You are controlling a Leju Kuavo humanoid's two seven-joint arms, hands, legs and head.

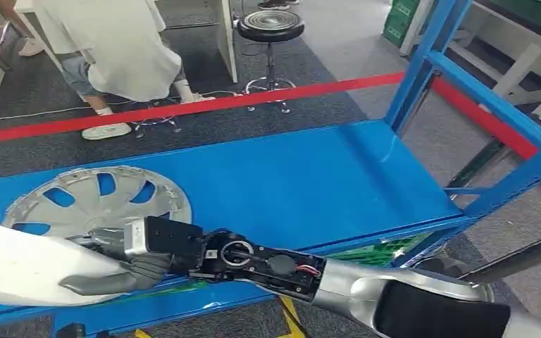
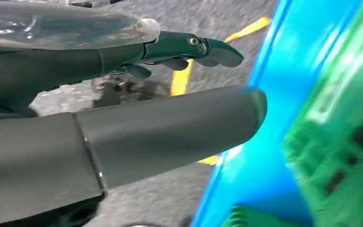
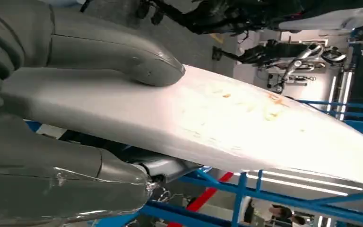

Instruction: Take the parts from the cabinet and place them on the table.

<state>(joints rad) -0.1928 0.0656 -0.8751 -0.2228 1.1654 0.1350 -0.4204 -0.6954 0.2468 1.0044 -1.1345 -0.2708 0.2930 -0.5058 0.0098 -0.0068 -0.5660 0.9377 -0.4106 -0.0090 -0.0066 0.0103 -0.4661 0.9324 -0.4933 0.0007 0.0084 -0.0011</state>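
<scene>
Smooth white part (image 1: pixel 21 271), seemingly matt plastic; silvery wheel cover (image 1: pixel 95 201); glossy blue-painted metal shelf (image 1: pixel 289 183)

A dark grey carpeted floor (image 1: pixel 303 63) fills the room, with paler grey flooring toward two o'clock. A red tape barrier (image 1: pixel 183 109) stretches across it from nine o'clock to one o'clock. Beyond it, at twelve o'clock, stands a black round stool on a chrome base (image 1: pixel 270 32) beside a white desk panel (image 1: pixel 227 35). A person in a white top (image 1: pixel 113 49) sits at eleven o'clock. Green plastic crates (image 1: pixel 400 20) sit at one o'clock. Yellow floor marking (image 1: pixel 290 318) shows at six o'clock.
</scene>
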